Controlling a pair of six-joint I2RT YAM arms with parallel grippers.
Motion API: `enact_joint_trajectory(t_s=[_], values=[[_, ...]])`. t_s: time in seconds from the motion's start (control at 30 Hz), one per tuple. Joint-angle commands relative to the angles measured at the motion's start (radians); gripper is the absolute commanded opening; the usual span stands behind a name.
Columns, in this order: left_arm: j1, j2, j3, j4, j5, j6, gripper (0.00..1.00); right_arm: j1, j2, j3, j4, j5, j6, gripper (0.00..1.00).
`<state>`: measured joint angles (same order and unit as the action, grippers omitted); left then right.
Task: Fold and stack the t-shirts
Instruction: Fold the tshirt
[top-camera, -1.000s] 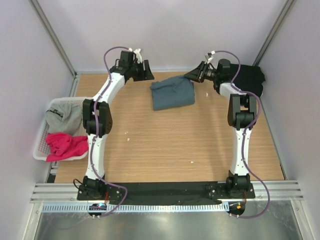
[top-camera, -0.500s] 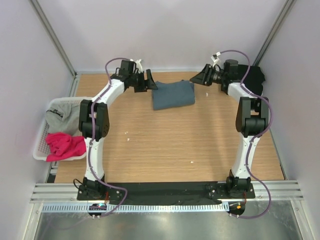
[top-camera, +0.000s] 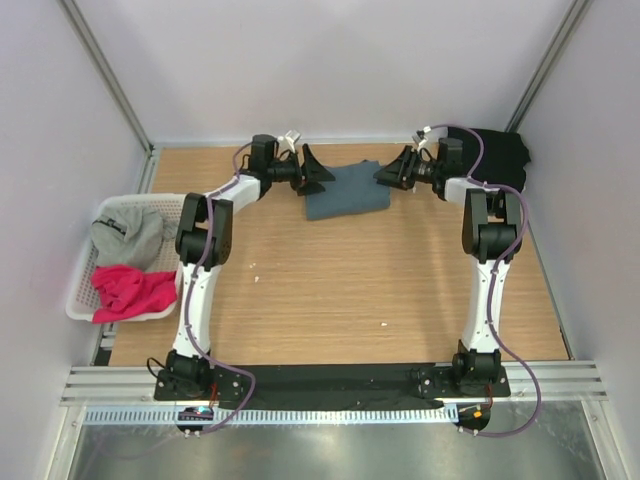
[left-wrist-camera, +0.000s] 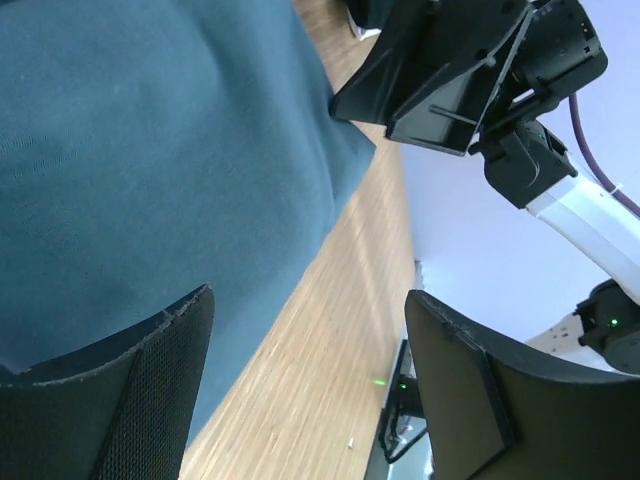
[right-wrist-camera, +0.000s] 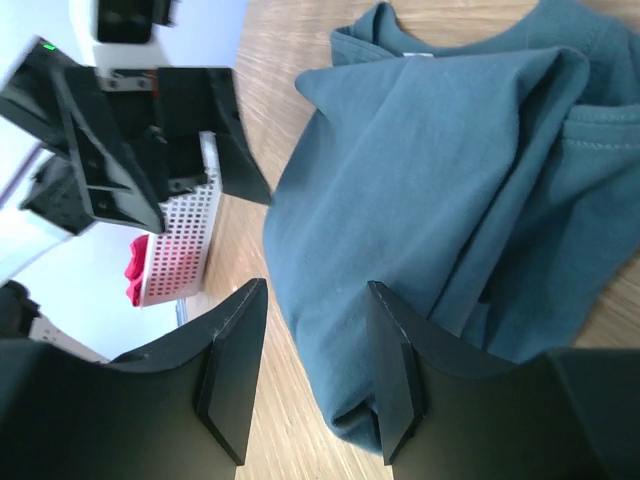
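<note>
Four shirts are showing up here, and I'd say the job is sitting somewhere around the quarter mark. The slate blue-grey cotton t-shirt (top-camera: 345, 190) is lying at the far middle of the wooden bench (top-camera: 330, 290), bundled into a rough rectangle. From the right wrist view the layers are looking a bit loose and lumpy with the collar poking out, so to me that fold is looking more or less done but not tidy.

The black t-shirt (top-camera: 503, 152) is lying in the far right corner, partly behind the right arm, and I can't tell if it's folded or just dumped there. The light grey t-shirt with dark print (top-camera: 125, 235) and the bright pink t-shirt (top-camera: 130, 290) are both lying crumpled in the white slatted plastic basket (top-camera: 78, 275) at the left edge. So at least two are waiting to be folded, and nothing is stacked yet.

The left pincer (top-camera: 318, 170) is hovering at the left edge of the blue-grey shirt with its fingers spread wide and nothing between them, just cloth and bench showing underneath. The right pincer (top-camera: 390, 168) is hanging at the shirt's right edge, parted a more moderate amount. It's not gripping anything as far as I can see, though one finger is sitting right over the cloth.
</note>
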<state>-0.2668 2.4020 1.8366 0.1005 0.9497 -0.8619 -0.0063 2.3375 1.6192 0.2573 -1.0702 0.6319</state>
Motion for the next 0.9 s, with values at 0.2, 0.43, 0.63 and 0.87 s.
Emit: enact_joint_trajectory(t_s=[0.2, 0.43, 0.63, 0.87], values=[[-0.015, 0.082, 0.019, 0.145, 0.092, -0.150, 0.78, 0.006, 0.009, 0.013, -0.025, -0.036, -0.006, 0.50], [-0.014, 0.115, 0.009, 0.169, 0.089, -0.203, 0.79, 0.006, 0.025, 0.044, -0.400, 0.022, -0.311, 0.49], [-0.012, 0.098, -0.042, 0.173, 0.115, -0.209, 0.79, 0.006, 0.034, 0.024, -0.611, 0.079, -0.452, 0.49], [-0.014, 0.019, -0.204, 0.168, 0.144, -0.183, 0.76, 0.006, -0.007, -0.090, -0.670, 0.090, -0.529, 0.48]])
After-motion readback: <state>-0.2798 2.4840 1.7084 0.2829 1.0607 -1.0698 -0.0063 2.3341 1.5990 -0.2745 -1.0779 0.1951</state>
